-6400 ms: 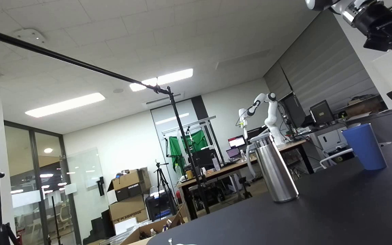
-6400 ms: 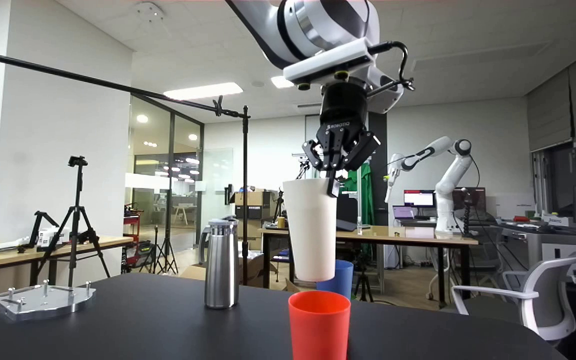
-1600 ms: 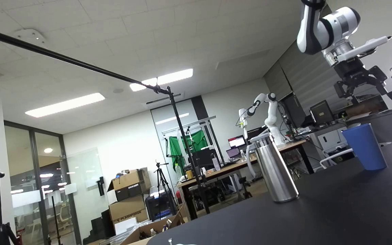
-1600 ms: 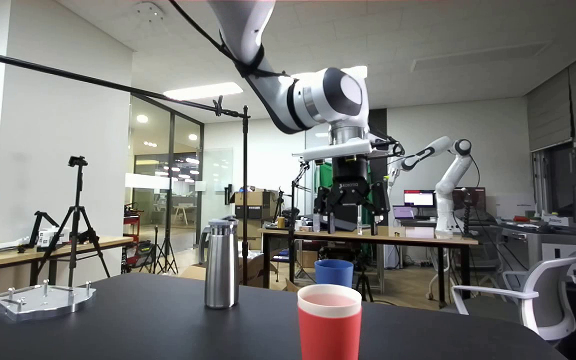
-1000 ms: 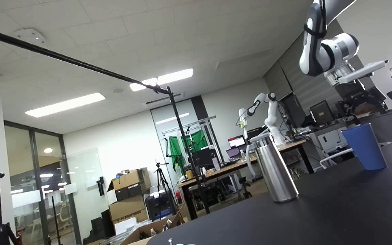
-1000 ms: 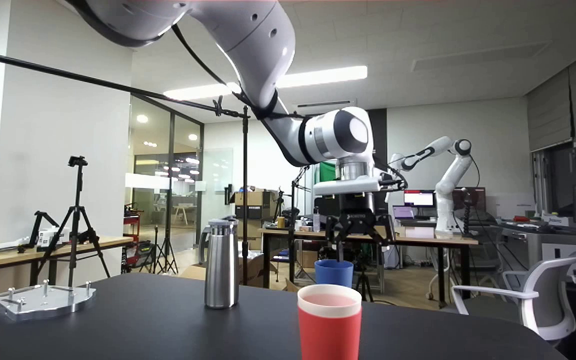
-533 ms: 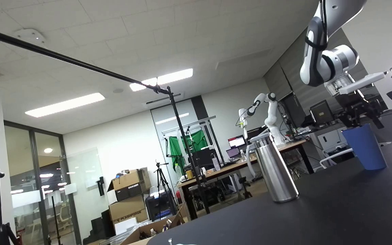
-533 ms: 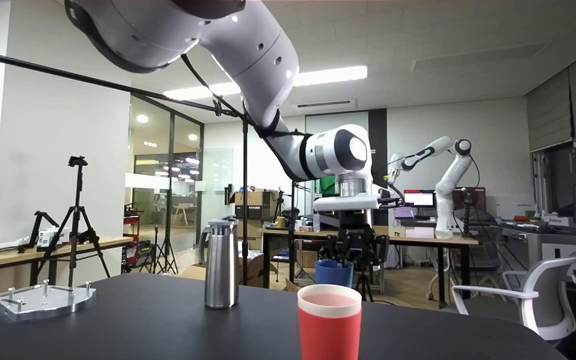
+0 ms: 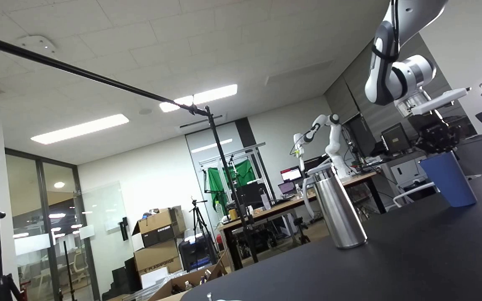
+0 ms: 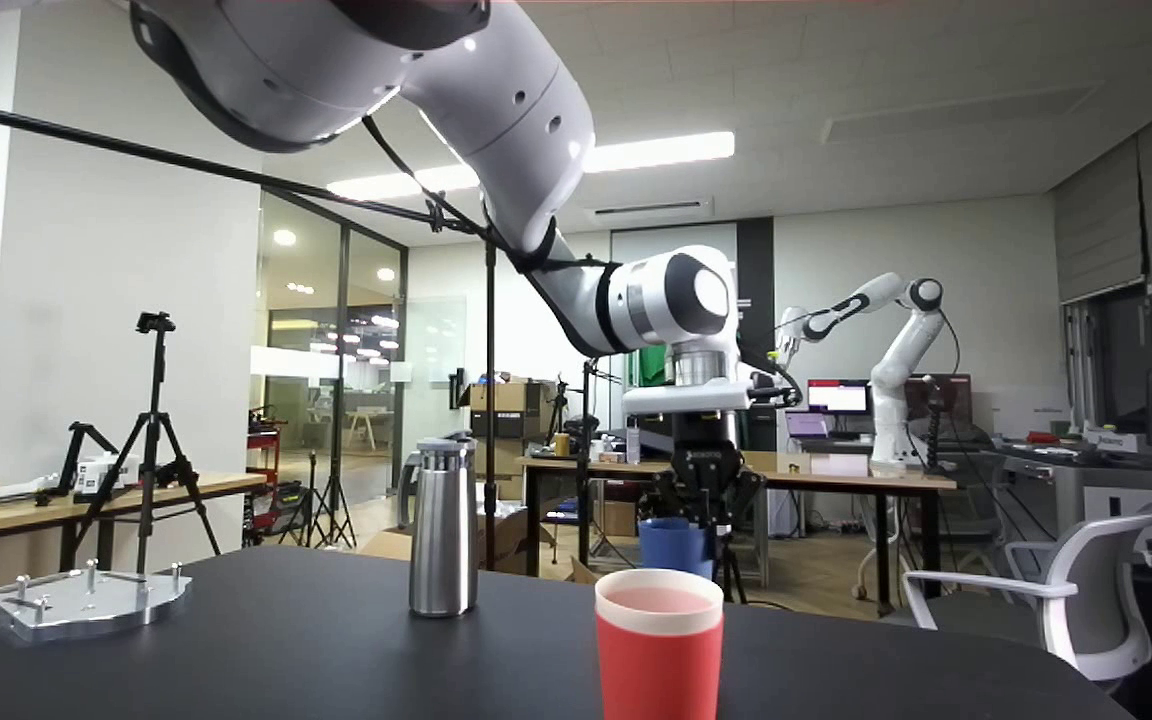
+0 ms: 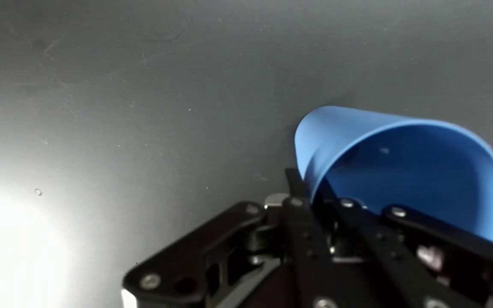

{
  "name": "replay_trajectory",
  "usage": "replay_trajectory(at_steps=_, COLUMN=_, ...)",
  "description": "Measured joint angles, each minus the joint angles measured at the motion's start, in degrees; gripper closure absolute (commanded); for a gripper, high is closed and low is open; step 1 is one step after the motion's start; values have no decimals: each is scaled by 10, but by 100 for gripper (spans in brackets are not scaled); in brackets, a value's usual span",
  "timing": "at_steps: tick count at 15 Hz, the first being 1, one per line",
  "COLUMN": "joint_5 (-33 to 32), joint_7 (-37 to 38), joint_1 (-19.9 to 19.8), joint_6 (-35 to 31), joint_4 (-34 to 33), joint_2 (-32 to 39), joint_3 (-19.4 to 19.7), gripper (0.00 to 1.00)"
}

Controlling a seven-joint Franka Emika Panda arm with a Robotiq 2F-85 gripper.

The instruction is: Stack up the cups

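You're at the pick of the blue tapered plastic cup (image 9: 449,180), likely the last one to add. The red tapered plastic cup (image 10: 658,675) has the white tapered plastic cup (image 10: 658,622) nested in it, white rim proud of the red, so one nesting looks done.

Your tool (image 11: 310,188) is clamped on the blue cup's wall at the rim: in the wrist view one finger is outside, one inside, wall between. That's a pinch on one side, not across the mouth.

The blue cup is behind the nested pair in an exterior view, apart from it, at the black tabletop (image 9: 391,267). You can't tell whether its base touches or sits just above. Tall silver metal jug (image 9: 341,213) is well apart from it.

Orientation: mouth up, narrow base down, long axis about vertical; a slight lean can't be ruled out. Red and white: mouths up, upright.

Next should be: lift straight till the blue base would clear the white rim, carry over, centre on the white mouth, keep the axis vertical, lower, release. Side pinch may let the cup swing on your fingers. Your outer finger could foul the white rim, so let go before it gets there.
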State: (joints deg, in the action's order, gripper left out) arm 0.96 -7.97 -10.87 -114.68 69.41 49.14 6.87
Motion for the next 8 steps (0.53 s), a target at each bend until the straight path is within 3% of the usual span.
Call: replay_trajectory(at_steps=8, joint_5=-8, joint_7=0, joint_1=-4, joint_6=69, joint_4=-3, joint_2=-64, joint_3=3, gripper=99)
